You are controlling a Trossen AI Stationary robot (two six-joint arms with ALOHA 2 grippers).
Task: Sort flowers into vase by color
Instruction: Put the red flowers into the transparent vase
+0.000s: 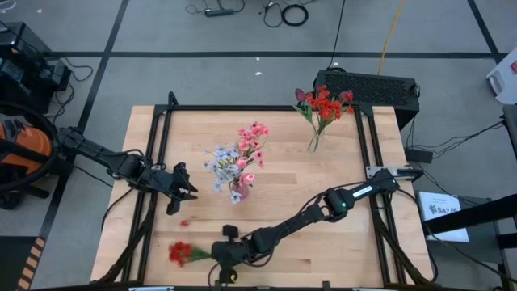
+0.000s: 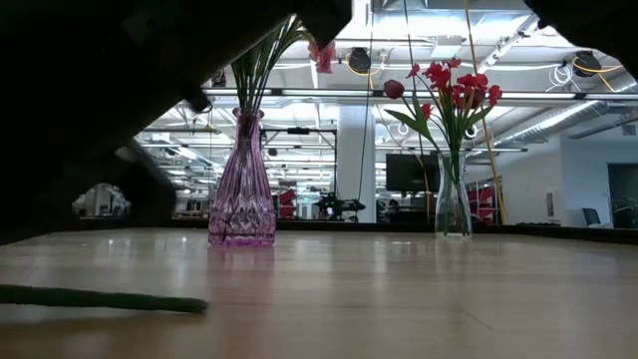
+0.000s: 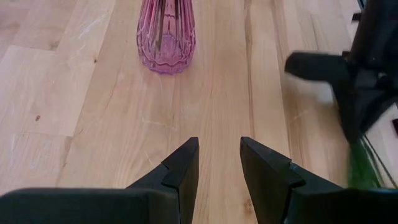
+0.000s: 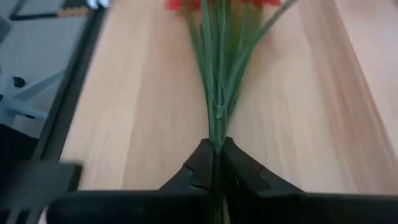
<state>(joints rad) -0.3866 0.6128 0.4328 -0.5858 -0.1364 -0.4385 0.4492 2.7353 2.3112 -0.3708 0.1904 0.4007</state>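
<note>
Most of the sorting looks done. The pink vase stands in the middle of the table and holds the pink and pale blue-white flowers. A clear vase stands well apart from the pink vase, toward the far right corner, and holds the red flowers. So there are two vases, and each has a bunch in it. I cannot count the single stems in each bunch, because they sit too close together. One more red spray lies flat on the wood, near the front edge, on the left side of the pink vase. It looks like the last flower left to move. A tiny red bit, a bloom on its own stem, lies between the rest of that spray and the pink vase. The right gripper has reached down to the red spray, and its two fingers are pinched tight on the green stalks, with the red heads pointing away from it. The spray is not lifted yet, as far as I can see. It should go in the clear vase with the other reds. The left gripper waits on the left side of the pink vase with its fingers a little apart and nothing between them.
</note>
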